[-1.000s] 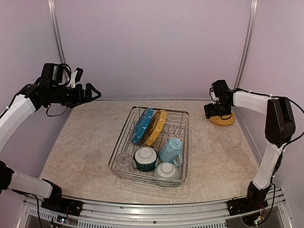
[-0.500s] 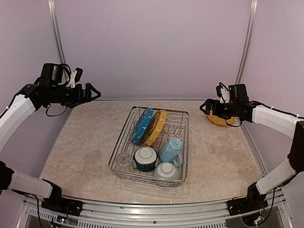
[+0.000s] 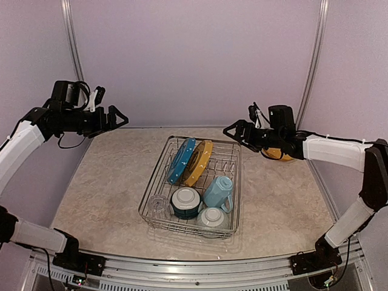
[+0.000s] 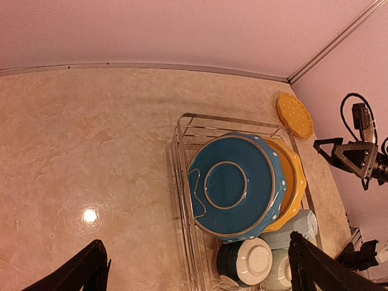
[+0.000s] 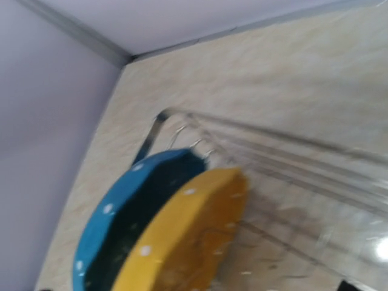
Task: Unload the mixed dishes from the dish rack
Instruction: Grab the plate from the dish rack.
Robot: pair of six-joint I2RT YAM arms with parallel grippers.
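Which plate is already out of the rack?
The yellow plate lying flat on the table; the blue plate and second yellow plate stand in the rack.

Right arm (image 3: pixel 327 148) — leftward, toward dish rack (image 3: pixel 225 162)

Motion-blurred — dish rack (image 5: pixel 267 139) wires

You've got the wire rack (image 3: pixel 238 182) mid-table: blue plate (image 3: pixel 180 160) and yellow plate (image 3: pixel 199 162) on edge at its far end; glass (image 3: pixel 158 207), teal bowl (image 3: pixel 186 202), pale bowl (image 3: pixel 212 218) and light blue mug (image 3: pixel 218 191) nearer. A second yellow plate (image 4: pixel 294 114) lies flat far right.
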